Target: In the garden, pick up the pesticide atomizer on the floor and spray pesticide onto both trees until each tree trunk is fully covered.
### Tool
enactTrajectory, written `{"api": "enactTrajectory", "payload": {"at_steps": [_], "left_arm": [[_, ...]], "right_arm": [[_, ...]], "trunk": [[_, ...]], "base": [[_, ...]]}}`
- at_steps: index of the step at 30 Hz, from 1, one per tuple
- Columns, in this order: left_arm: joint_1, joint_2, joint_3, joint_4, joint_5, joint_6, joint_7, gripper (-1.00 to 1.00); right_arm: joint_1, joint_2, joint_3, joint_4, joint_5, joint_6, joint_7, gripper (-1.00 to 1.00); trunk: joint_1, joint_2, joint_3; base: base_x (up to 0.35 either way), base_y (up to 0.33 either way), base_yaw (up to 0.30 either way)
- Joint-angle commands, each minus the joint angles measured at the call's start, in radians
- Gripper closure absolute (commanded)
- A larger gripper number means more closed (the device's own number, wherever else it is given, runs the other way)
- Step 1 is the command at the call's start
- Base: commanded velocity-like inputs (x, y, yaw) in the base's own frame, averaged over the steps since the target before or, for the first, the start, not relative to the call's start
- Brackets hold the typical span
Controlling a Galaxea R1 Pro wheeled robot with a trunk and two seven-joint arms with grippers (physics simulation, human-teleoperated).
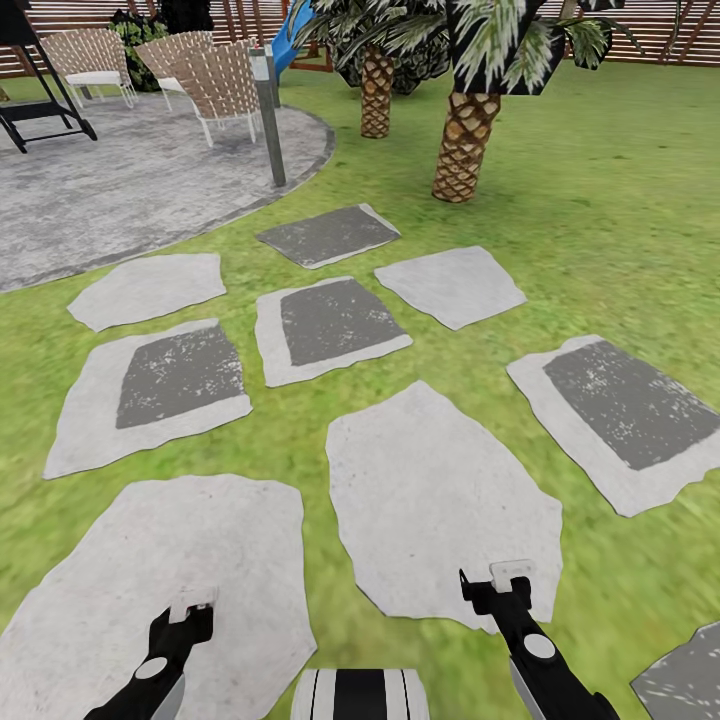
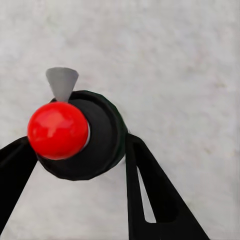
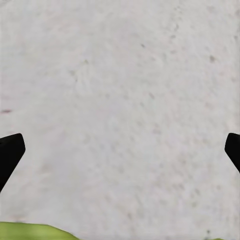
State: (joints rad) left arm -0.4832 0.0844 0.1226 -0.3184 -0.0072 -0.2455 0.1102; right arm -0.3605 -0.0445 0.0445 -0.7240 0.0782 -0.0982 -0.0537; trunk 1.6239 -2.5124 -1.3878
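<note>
Standing on a green lawn dotted with flat stepping stones, some pale, some with dark grey centres. Round grey gravel patio ahead-left, carrying woven chairs, a grey post at its edge and a black frame at far left. Two palm-like trees with scaly brown trunks ahead-right, brown slatted fence behind, bit of blue slide near the fence. Left hand low over a pale stone, pinching a black-bodied thing with a red knob and grey nozzle between its fingers; looks like the pesticide atomizer, held off the floor. Right hand over the next pale stone, fingers spread wide with nothing between them, stone surface and a strip of grass below. The two palm trunks are the task trunks.
</note>
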Motion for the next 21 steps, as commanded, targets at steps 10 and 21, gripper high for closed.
{"api": "enactTrajectory", "payload": {"at_steps": [10,21], "left_arm": [[0.000,0.000,0.000,-0.001,0.000,0.000,-0.001,1.00],[0.000,0.000,0.000,-0.001,0.001,0.000,-0.001,1.00]], "right_arm": [[0.000,0.000,0.000,0.000,0.000,0.000,0.000,-1.00],[0.000,0.000,0.002,-0.001,0.000,-0.003,0.000,-1.00]], "trunk": [[0.000,0.000,0.000],[-0.002,0.001,0.019]], "base": [[0.000,0.000,0.000],[0.000,0.000,0.000]]}}
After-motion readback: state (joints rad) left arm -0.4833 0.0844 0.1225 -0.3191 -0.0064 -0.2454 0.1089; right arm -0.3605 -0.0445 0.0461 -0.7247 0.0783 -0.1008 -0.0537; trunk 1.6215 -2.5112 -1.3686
